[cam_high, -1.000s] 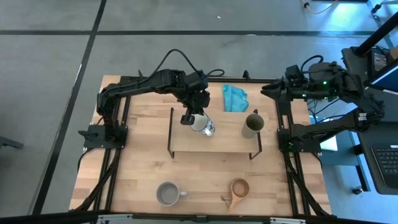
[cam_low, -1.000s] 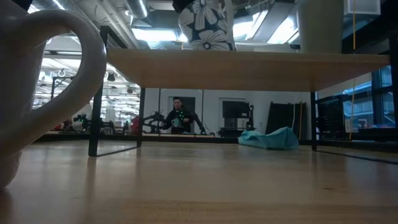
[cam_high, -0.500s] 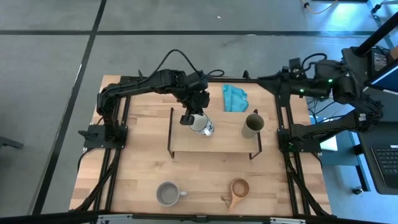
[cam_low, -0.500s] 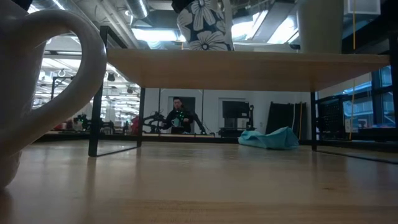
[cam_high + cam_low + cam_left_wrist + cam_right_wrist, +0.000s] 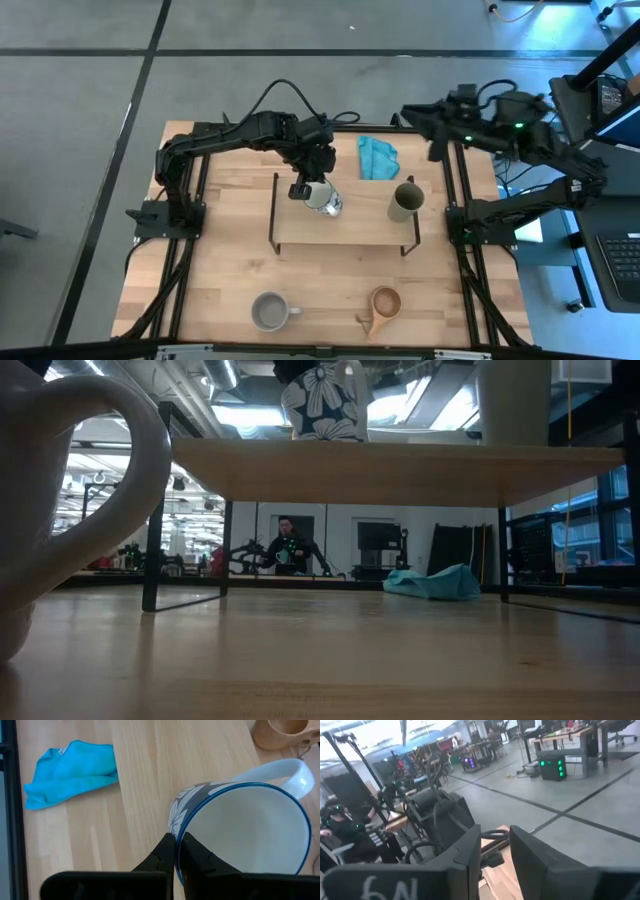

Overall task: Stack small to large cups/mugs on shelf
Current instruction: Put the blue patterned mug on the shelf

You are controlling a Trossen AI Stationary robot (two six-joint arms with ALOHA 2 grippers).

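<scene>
Floral mug (image 5: 324, 197) sits on the shelf (image 5: 345, 230), well left of the olive cup (image 5: 405, 201); my left tool (image 5: 303, 189) is clamped on its rim.

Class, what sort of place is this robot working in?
Probably a robotics lab or workshop: a concrete floor with marked lines, workbenches with equipment, and a person seated among gear beyond the table.

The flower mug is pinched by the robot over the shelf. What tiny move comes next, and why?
Probably open the jaws: the left gripper pinches the flowered mug's rim, and the mug seems to sit upright on the shelf, left of the olive cup.
</scene>
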